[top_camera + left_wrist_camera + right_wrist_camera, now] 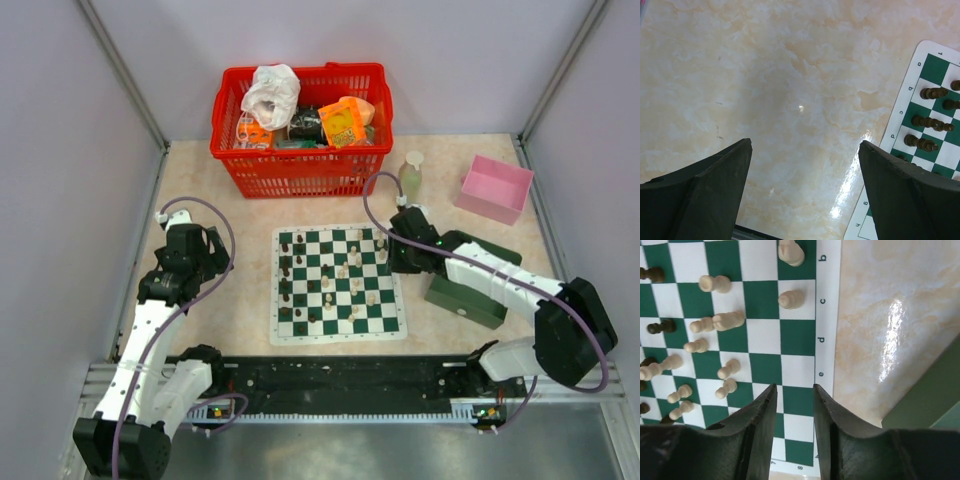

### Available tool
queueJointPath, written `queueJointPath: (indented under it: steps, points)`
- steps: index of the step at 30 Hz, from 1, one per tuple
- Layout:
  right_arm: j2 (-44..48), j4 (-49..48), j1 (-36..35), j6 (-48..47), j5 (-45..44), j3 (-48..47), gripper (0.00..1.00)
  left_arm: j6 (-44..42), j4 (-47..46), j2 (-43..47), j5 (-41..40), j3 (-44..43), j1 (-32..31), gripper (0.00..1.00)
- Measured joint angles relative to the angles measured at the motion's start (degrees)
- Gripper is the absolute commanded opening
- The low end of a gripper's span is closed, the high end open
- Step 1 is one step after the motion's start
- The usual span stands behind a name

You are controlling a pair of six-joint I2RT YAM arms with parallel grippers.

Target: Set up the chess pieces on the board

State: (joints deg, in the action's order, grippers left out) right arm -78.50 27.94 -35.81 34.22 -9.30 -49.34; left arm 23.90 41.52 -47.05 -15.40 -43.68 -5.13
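Note:
The board lies at the table's middle. Dark brown chess pieces stand along its left side. Cream pieces are scattered over its middle and right. My right gripper hovers over the board's right edge. In the right wrist view the gripper is open a little and empty, above the squares by the lettered border, with cream pieces and a few dark ones beyond. My left gripper is wide open and empty over bare table left of the board. In the left wrist view dark pieces show at right.
A plain dark green box lies right of the board under the right arm and shows in the right wrist view. A red basket full of items stands at the back. A small bottle and a pink box are at the back right.

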Motion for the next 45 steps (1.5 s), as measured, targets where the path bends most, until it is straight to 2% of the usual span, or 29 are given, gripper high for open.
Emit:
queueJointPath:
  steps: [6, 9, 14, 20, 25, 31, 37, 45]
  points:
    - [1.64, 1.05, 0.00, -0.31, 1.84, -3.76, 0.47, 0.00, 0.00, 0.02, 0.00, 0.00, 0.00, 0.93]
    - [1.64, 1.51, -0.22, -0.61, 3.06, -4.87, 0.59, 0.00, 0.00, 0.02, 0.00, 0.00, 0.00, 0.93]
    - [1.64, 2.75, -3.32, -0.55, 3.45, -4.98, 0.64, 0.00, 0.00, 0.02, 0.02, 0.00, 0.00, 0.93]
    - [0.35, 3.52, -7.45, -0.59, 3.58, -5.81, 0.64, 0.00, 0.00, 0.02, 0.24, 0.00, 0.00, 0.93]
    - [-4.17, 4.22, -8.41, -1.73, 3.67, -11.10, 0.57, 0.00, 0.00, 0.02, 0.42, 0.00, 0.00, 0.93]
    - [-12.28, 3.19, -11.04, -3.32, 4.94, -18.60, 0.55, 0.00, 0.00, 0.02, 0.42, 0.00, 0.00, 0.93]
    - [-22.03, 2.14, -17.16, -3.82, 5.11, -25.33, 0.51, 0.00, 0.00, 0.07, 0.39, 0.00, 0.00, 0.93]
    - [-25.92, 2.75, -19.30, -3.65, 3.08, -26.21, 0.48, 0.00, 0.02, 0.26, 0.37, 0.00, 0.00, 0.93]
